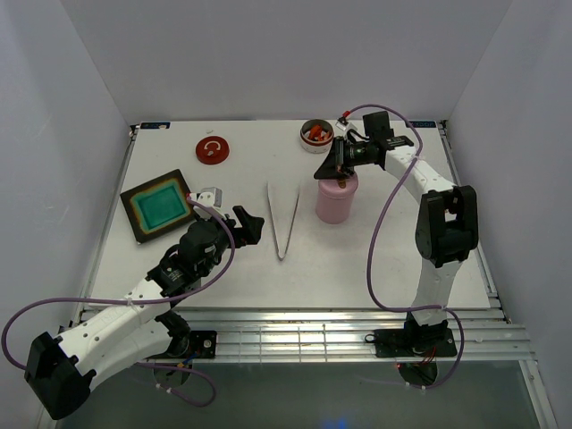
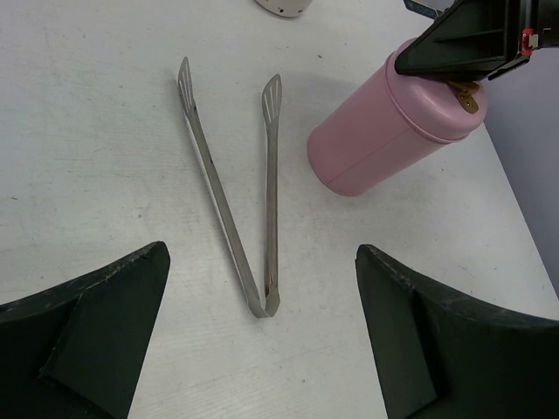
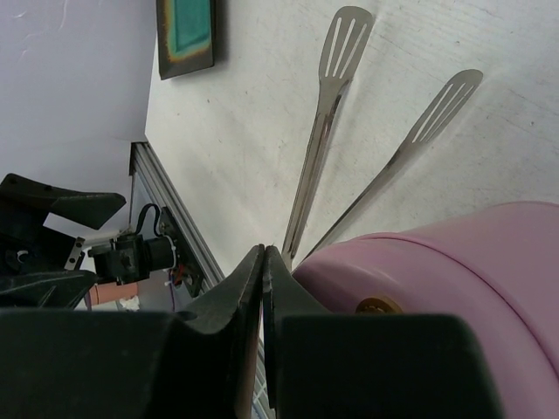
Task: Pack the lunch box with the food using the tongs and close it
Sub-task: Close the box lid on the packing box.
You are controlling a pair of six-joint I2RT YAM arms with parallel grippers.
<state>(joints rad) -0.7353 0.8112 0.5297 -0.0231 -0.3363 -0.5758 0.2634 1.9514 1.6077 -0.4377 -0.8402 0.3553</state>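
Observation:
The tongs point(image 1: 281, 221) point(image 2: 236, 192) point(image 3: 325, 131) lie flat mid-table, a slim silvery V with its joint toward the arms. My left gripper point(image 1: 249, 223) point(image 2: 262, 349) hovers open just short of that joint, holding nothing. The pink cylindrical lunch box point(image 1: 336, 200) point(image 2: 380, 135) point(image 3: 454, 279) stands upright to the right of the tongs. My right gripper point(image 1: 332, 170) point(image 3: 264, 255) is shut at its top edge, with nothing visible between the fingers. Orange and red food point(image 1: 315, 136) sits in a small round bowl point(image 1: 307, 128) behind the lunch box.
A red round lid point(image 1: 212, 149) lies at the back left. A black square tray point(image 1: 159, 205) with a teal inside sits at the left. White walls close in the table.

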